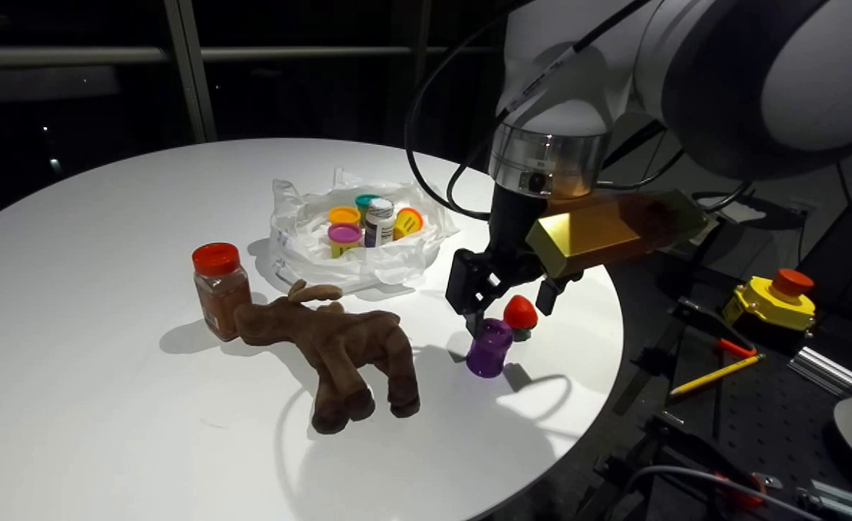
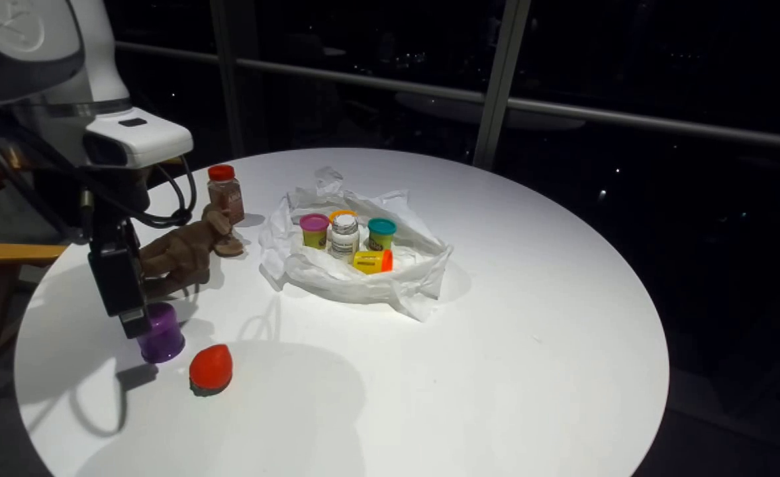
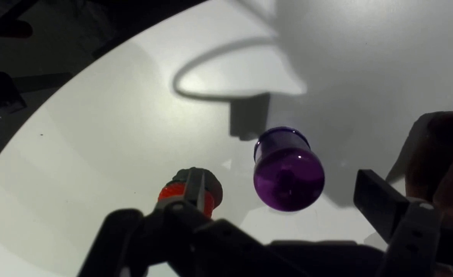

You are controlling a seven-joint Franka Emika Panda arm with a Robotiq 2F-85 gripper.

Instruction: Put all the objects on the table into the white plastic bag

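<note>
One purple container (image 3: 288,175), upright; gripper (image 1: 510,311) spread wide, nothing held; descent best made straight, centred over purple container, red item (image 2: 211,368) unbrushed

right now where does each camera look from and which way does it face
Exterior view: raised beside the table, facing across the moose toy toward the white bag and windows; arm and claw at upper right.
Exterior view: raised, red strawberry in the foreground, facing bag and windows; arm and claw at left.
Wrist view: on the wrist, facing down at the purple object; claw fingers show.
Both exterior views share the bag and moose toy.
</note>
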